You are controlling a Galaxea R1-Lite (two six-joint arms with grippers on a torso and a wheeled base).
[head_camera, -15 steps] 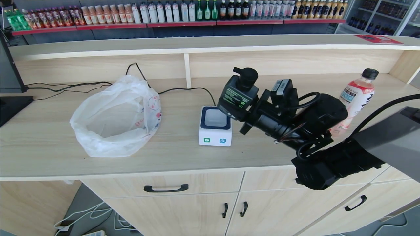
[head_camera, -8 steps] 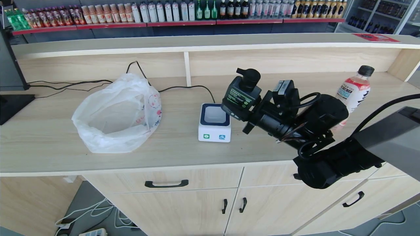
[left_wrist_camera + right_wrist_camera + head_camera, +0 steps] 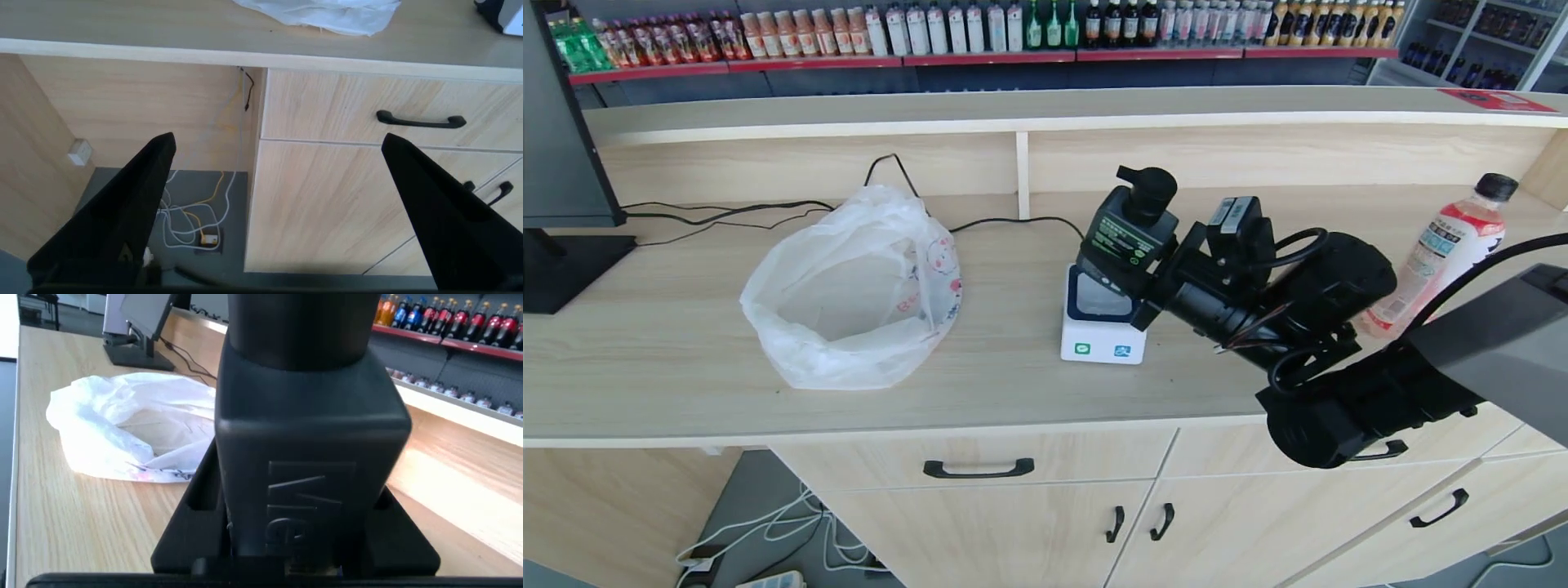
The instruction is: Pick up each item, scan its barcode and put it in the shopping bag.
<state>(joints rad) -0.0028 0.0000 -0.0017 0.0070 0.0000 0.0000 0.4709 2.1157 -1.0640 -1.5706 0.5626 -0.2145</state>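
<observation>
Left gripper (image 3: 278, 208), fingers spread wide, hangs low before the pale drawers (image 3: 343, 106). White plastic shopping bag (image 3: 849, 286) lies open on the wooden counter (image 3: 645, 359). Right arm reaches in from the right, right gripper (image 3: 1164, 273) clamping the upright black square bottle (image 3: 1131, 229) over the white navy-topped scanner box (image 3: 1098, 347).

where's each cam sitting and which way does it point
Head: on the head, facing forward and down at the counter, bag and scanner; the right arm shows, right gripper shut on the dark bottle.
Left wrist: low before the counter, facing the drawers; the open left gripper shows.
Right wrist: behind the right gripper, facing the dark bottle close up, bag beyond.
Shared: the bag is in all three.
</observation>
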